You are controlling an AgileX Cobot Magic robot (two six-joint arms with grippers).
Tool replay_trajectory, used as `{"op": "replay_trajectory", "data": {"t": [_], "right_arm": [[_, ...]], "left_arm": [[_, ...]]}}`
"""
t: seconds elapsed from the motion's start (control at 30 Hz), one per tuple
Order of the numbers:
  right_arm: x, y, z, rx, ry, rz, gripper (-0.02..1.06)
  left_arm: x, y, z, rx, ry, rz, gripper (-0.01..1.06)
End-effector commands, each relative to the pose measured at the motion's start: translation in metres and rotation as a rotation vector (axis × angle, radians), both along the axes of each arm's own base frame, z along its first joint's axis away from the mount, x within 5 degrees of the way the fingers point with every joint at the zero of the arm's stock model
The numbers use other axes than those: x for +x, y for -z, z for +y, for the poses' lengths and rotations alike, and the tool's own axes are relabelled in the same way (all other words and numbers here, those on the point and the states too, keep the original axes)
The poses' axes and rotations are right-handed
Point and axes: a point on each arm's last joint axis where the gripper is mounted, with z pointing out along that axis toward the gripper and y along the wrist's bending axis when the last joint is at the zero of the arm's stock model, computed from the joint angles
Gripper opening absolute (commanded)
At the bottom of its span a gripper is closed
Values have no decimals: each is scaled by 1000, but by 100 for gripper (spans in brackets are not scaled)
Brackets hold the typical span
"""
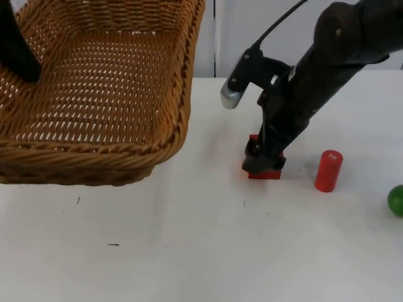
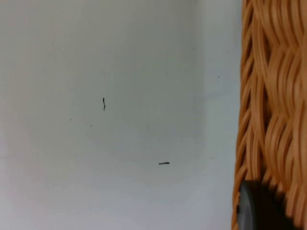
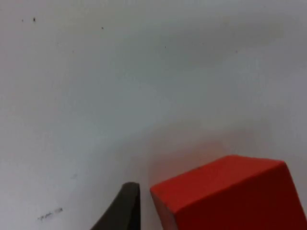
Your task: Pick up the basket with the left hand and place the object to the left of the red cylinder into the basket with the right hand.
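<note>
My right claw [image 1: 263, 165] is down on the tabletop [image 1: 201, 251], fingers astride the red block [image 1: 272, 173]; how tightly, I cannot tell. The red cylinder [image 1: 328, 170] stands just beside it, a green ball [image 1: 396, 200] farther off. My left claw [image 2: 259, 211] clamps the basket [image 1: 94, 94] rim, aloft.

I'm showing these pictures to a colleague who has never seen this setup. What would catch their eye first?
The big woven wicker basket, lifted off the white table at the left, dominates the scene. Next comes the right gripper, down at the table on the red block, with one black fingertip right beside the block. Just right of it stands an upright red cylinder, and a green ball sits at the right edge.
</note>
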Motion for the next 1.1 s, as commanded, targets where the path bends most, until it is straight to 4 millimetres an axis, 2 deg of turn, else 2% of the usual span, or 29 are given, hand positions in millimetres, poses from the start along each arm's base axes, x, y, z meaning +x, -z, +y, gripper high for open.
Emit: {"op": "replay_trajectory", "data": {"t": [0.0,0.17,0.57,0.73,0.87,1.07], "right_arm": [[3,2,4,-15,-18,29,105],[10,5,7,-21,-33,25,97],[11,5,6,-21,-39,15,96],[10,11,6,-33,-41,40,95],[9,24,5,-43,-37,65,88],[10,25,5,-42,-34,59,86]], "left_arm": [[-1,-6,-1,-26,-19,-22,0],[-1,-6,-1,-26,-19,-22,0],[-2,-6,-1,-25,-18,-20,0],[-2,-6,-1,-25,-18,-20,0],[-2,-6,-1,-25,-18,-20,0],[-2,-6,-1,-25,-18,-20,0]]}}
